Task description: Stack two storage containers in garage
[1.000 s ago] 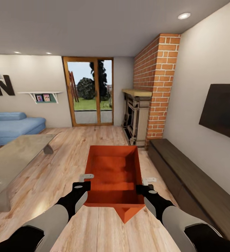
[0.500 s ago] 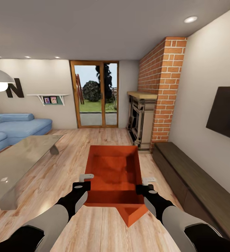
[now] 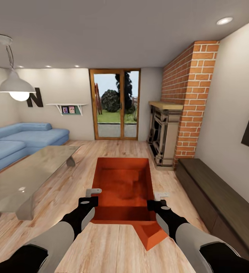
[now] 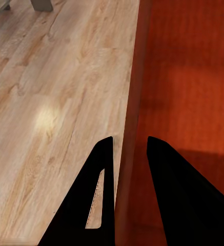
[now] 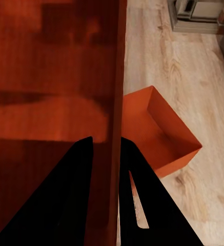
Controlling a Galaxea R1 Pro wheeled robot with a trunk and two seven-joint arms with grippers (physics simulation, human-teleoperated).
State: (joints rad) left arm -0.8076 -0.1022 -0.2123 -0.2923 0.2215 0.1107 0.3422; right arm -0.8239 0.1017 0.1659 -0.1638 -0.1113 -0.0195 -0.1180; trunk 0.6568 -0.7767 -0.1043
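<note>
Ahead of you the held bin (image 3: 122, 185) hangs between your left gripper (image 3: 89, 197) and right gripper (image 3: 157, 200), above the plank floor (image 3: 82, 159). The second bin (image 3: 153, 234) lies beneath its near right corner. Glass table (image 3: 22, 178) left; low cabinet (image 3: 219, 201) right; fireplace (image 3: 163, 132) beyond.

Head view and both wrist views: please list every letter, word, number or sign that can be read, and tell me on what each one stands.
"N": one large dark letter mounted on the pale back wall, above the blue sofa.
The small pictures on the wall shelf are too small and blurred to read.
The orange bins, the grippers and the floor carry no writing.
</note>
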